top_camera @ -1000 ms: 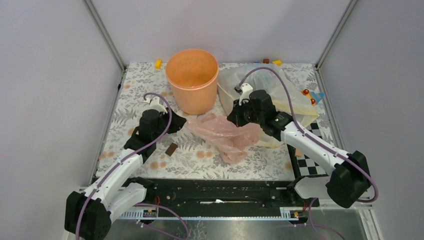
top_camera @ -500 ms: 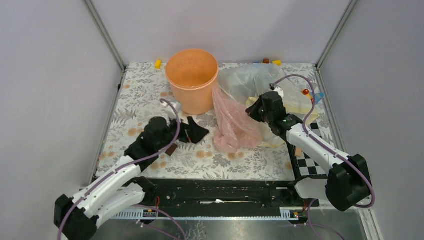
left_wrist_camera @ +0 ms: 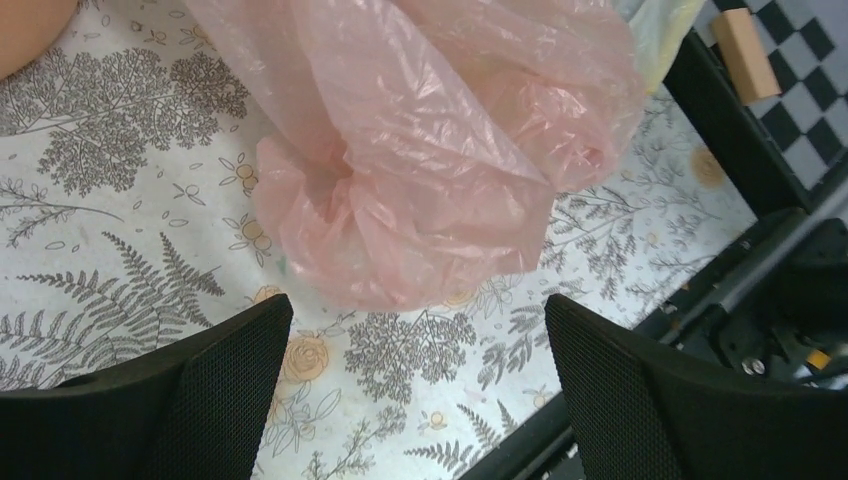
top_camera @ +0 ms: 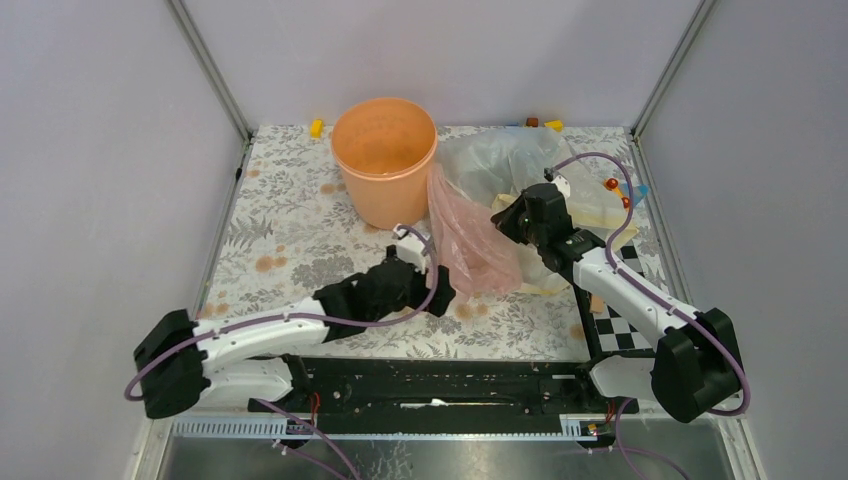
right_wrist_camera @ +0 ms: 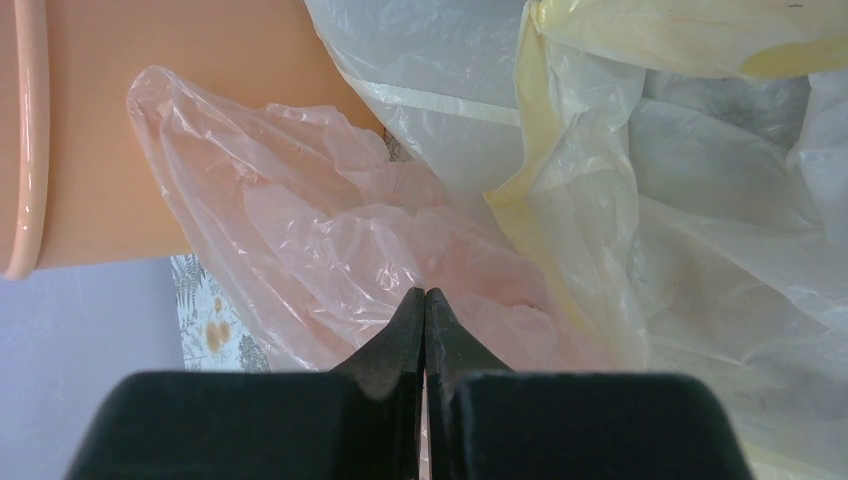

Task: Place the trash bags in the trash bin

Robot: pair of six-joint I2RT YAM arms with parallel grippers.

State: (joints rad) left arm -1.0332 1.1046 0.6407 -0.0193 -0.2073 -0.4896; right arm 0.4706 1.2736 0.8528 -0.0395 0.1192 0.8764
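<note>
The trash bag (top_camera: 468,248), thin crinkly pink film, hangs stretched from beside the trash bin down to the table. My right gripper (top_camera: 503,215) is shut on its right edge; in the right wrist view the pinched fingertips (right_wrist_camera: 425,292) press into the pink bag (right_wrist_camera: 300,230). The trash bin (top_camera: 385,165), a peach-orange bucket, stands upright at the back, its wall (right_wrist_camera: 120,100) just left of the bag. My left gripper (top_camera: 435,290) is open and low over the table, just beside the bag's bunched lower end (left_wrist_camera: 430,150), jaws (left_wrist_camera: 417,330) wide apart and holding nothing.
A clear whitish bag (top_camera: 500,155) and a pale yellow bag (top_camera: 595,205) lie heaped behind the right arm. A checkered board (top_camera: 615,325) with a small wooden block (left_wrist_camera: 745,40) sits at the right. Small toys (top_camera: 615,185) and a yellow block (top_camera: 316,127) lie at the back.
My right gripper still pinches the pink bag, which hangs beside the bin. My left arm let go, opened, and swung right to just beside the bag.
</note>
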